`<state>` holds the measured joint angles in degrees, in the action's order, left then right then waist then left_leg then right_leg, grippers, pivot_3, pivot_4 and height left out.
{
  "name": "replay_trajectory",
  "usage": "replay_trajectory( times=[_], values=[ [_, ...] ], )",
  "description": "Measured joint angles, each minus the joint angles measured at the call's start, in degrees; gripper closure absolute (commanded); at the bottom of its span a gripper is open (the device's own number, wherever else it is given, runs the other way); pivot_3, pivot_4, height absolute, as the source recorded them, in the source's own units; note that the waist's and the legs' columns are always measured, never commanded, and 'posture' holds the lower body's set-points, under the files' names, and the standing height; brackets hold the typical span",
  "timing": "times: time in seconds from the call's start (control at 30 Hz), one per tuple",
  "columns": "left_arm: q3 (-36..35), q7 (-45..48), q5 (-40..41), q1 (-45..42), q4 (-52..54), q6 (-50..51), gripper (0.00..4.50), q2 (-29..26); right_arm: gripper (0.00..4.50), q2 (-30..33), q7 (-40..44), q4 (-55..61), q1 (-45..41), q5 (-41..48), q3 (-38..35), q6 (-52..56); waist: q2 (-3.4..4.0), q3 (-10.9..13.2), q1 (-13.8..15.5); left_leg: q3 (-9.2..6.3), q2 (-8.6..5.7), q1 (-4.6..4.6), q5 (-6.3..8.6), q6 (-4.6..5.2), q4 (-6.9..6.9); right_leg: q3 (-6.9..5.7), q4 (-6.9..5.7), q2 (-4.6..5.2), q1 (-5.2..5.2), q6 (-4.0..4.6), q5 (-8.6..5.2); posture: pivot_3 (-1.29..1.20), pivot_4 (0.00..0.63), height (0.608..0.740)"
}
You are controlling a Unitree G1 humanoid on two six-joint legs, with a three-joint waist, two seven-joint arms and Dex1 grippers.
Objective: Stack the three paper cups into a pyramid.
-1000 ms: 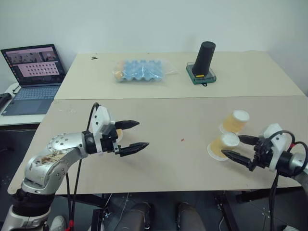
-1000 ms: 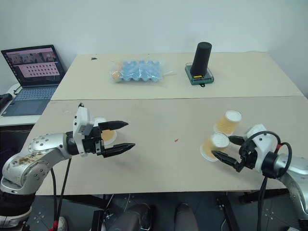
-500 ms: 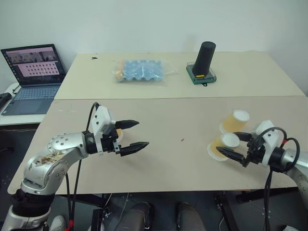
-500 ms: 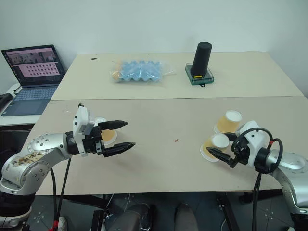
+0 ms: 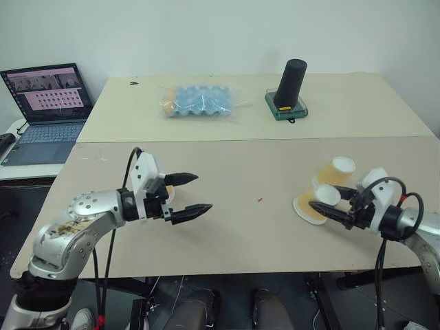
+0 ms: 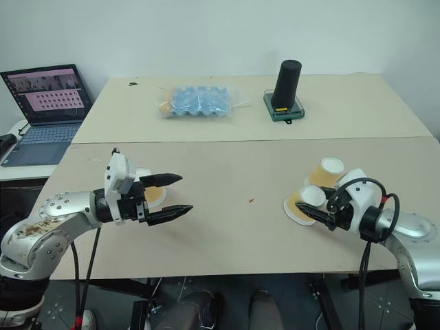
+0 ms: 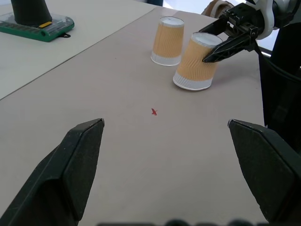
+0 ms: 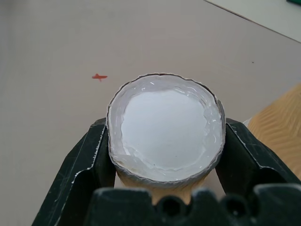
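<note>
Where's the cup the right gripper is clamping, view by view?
Left eye: gripped cup, lower right, tilted.
Right eye: gripped cup, lower right.
Left wrist: gripped cup, leaning beside the upright cup.
Right wrist: gripped cup, between the fingers.
Landmark: red mark.

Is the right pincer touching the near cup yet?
Touching. The right wrist view shows the right pincer with both fingers pressed against the near cup.

A lab or office — bare tables [image 5: 227, 227], an open laptop [image 5: 47, 110], white walls.
</note>
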<state>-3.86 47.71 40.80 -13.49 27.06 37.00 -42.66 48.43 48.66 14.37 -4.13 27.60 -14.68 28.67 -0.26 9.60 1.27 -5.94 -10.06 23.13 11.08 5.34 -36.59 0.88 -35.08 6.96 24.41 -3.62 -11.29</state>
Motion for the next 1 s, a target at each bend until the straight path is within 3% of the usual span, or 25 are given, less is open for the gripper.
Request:
replay_trajectory(
  times=[0.23,0.47,0.6,0.77,1.0],
  values=[
    [-1.53,-1.19,1.12,2.58,3.45,1.88,0.00,-0.41,1.84,-2.12,2.42,1.12,-16.33,3.20,5.89,2.73,-0.05,0.02,-0.69,0.02,0.12,-0.02,-0.02,-0.04,-0.01,-0.01,0.02,-0.08,-0.01,0.07,0.06,0.00,0.150,0.740],
    [-3.00,-1.79,2.16,3.89,5.31,3.14,0.00,-1.12,1.84,-14.43,8.35,-9.28,-33.65,-1.75,23.61,1.25,-0.13,0.04,-0.93,0.02,0.16,-0.02,-0.05,-0.08,-0.03,0.02,0.01,-0.24,0.24,0.17,0.14,0.00,0.150,0.740],
    [-3.81,-2.56,2.42,4.83,6.23,3.62,0.00,-1.22,1.84,-19.39,10.10,-18.45,-36.60,-6.39,29.34,-2.09,-0.14,0.04,-0.35,-0.03,0.11,0.15,-0.31,-0.55,-0.10,0.07,0.00,-0.29,0.45,0.15,0.22,0.00,0.150,0.740],
    [-4.36,-3.85,3.47,5.53,7.71,4.60,0.00,-1.23,1.84,-24.16,11.15,-29.40,-40.91,-11.12,31.18,-6.84,-0.15,0.04,-0.77,-0.01,0.19,0.19,-0.32,-0.69,-0.10,0.13,-0.04,-0.40,0.57,0.22,0.29,0.00,0.150,0.740],
    [-5.38,-5.18,4.21,6.66,8.45,4.83,0.00,-1.25,1.84,-26.50,12.33,-33.85,-41.90,-14.26,31.87,-9.84,-0.14,0.04,-0.98,0.00,0.34,0.16,-0.31,-0.80,-0.10,0.13,-0.15,-0.54,0.62,0.35,0.37,0.00,0.150,0.740]
  ],
)
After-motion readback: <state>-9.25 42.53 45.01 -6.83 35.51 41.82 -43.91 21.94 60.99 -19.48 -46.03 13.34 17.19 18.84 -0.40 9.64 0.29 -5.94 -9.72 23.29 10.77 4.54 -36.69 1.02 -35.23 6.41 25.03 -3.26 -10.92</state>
